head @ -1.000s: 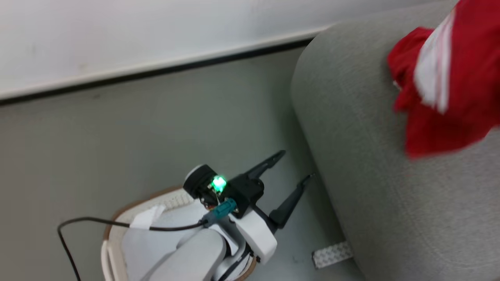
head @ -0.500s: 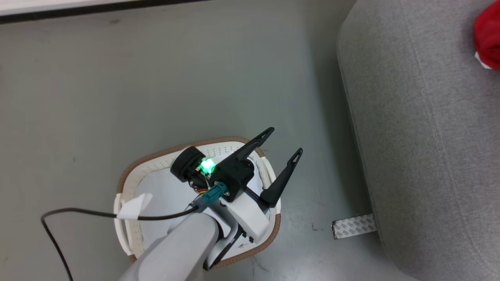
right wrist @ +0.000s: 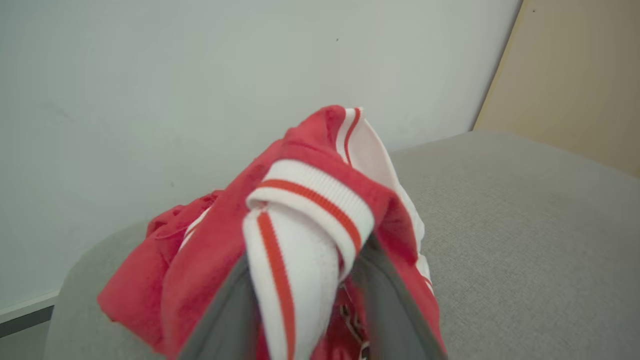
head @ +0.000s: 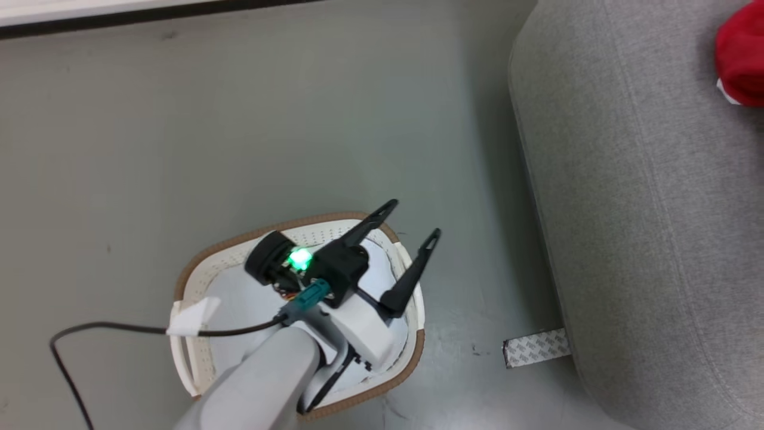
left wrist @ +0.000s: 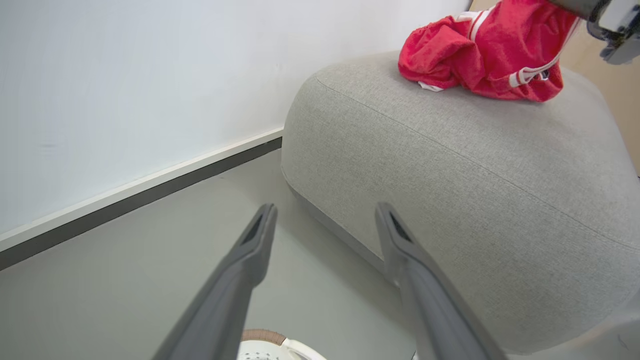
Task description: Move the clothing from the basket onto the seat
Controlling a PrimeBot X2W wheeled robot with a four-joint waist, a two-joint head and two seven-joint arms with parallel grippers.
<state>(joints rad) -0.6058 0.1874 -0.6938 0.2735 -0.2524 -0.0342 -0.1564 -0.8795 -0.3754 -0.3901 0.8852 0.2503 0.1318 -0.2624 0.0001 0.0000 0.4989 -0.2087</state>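
The red clothing (left wrist: 480, 55) with white stripes lies heaped on top of the light grey seat (left wrist: 450, 165). In the head view a red corner of the clothing (head: 743, 54) shows at the right edge of the seat (head: 627, 209). My right gripper (right wrist: 307, 260) stands over the seat (right wrist: 525, 225) with its fingers apart. The clothing's (right wrist: 310, 210) striped trim is draped between and over them, hiding the tips. My left gripper (head: 413, 220) is open and empty above the white, brown-rimmed basket (head: 239, 242). Its fingers (left wrist: 325, 210) point toward the seat.
A pale bluish-white cloth (head: 239, 298) lies inside the basket. A patterned tape strip (head: 536, 347) sits on the grey floor at the seat's foot. A black cable (head: 119, 328) trails left from my left wrist. White wall and dark skirting (head: 119, 12) run behind.
The head camera has tilted down, so the whole basket now shows and the red clothing sits at the right edge. The left gripper stays open.
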